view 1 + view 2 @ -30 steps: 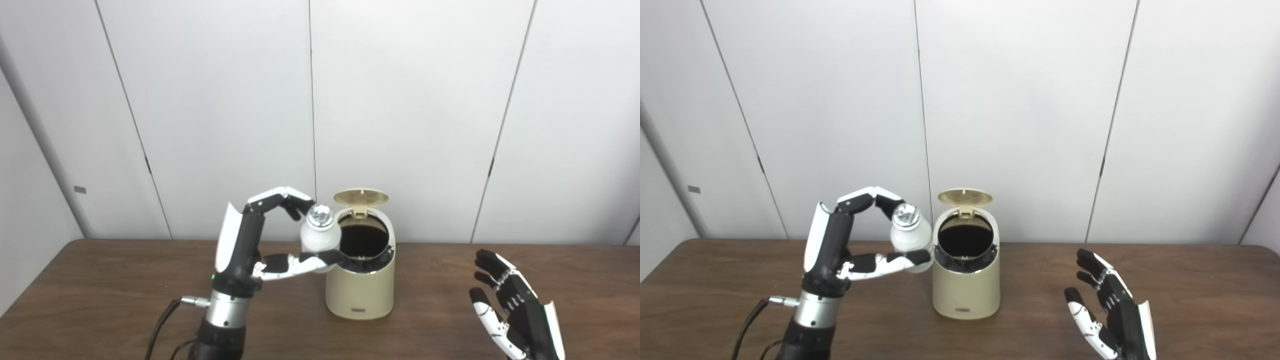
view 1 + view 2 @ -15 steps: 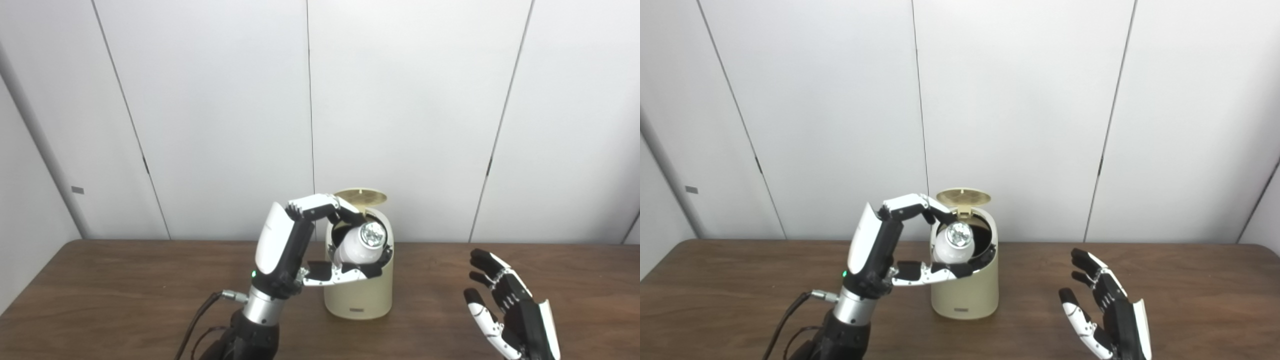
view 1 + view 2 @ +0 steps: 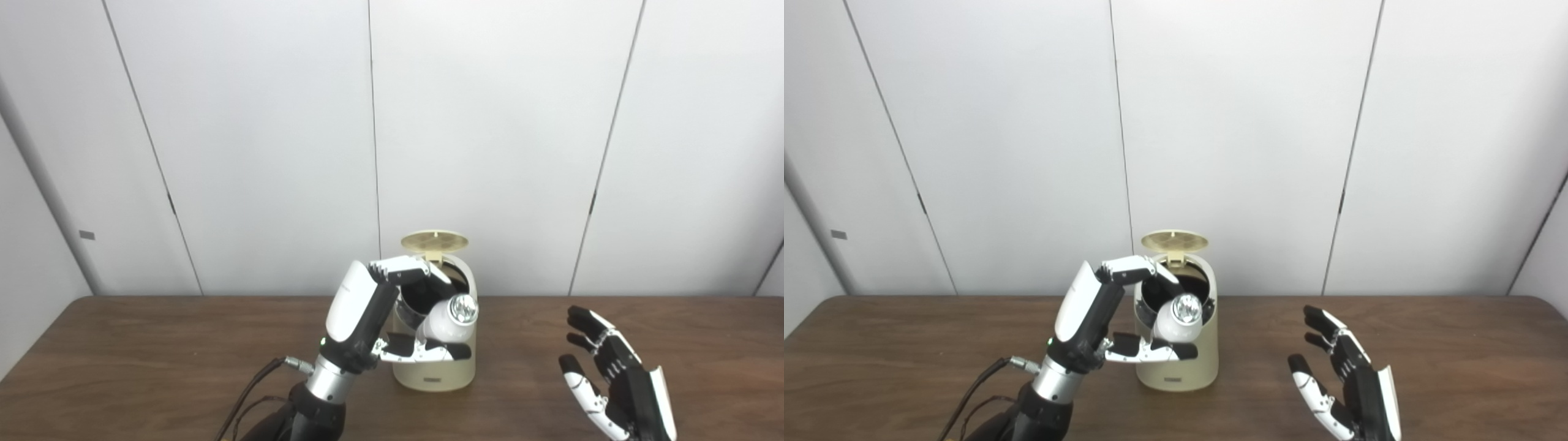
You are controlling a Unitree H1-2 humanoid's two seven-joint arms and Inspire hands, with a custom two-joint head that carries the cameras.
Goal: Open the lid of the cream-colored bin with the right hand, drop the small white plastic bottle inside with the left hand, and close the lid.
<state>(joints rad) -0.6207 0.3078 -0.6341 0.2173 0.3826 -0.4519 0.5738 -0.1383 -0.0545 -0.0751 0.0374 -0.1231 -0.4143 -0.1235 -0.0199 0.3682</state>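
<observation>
1. Nearest us, low on the right, our right hand (image 3: 615, 383) hovers over the table (image 3: 122, 361), palm toward the bin, fingers spread, holding nothing
2. Further in, our left hand (image 3: 392, 318) grips the bottle (image 3: 447, 318) between thumb below and fingers above
3. We see the bottle tilted at the bin's (image 3: 436, 367) front rim, its shiny cap toward us
4. Behind, the lid (image 3: 434, 241) stands raised against the white wall

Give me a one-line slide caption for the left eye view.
Left hand holds the white bottle tilted at the open cream bin; right hand waits open.
</observation>
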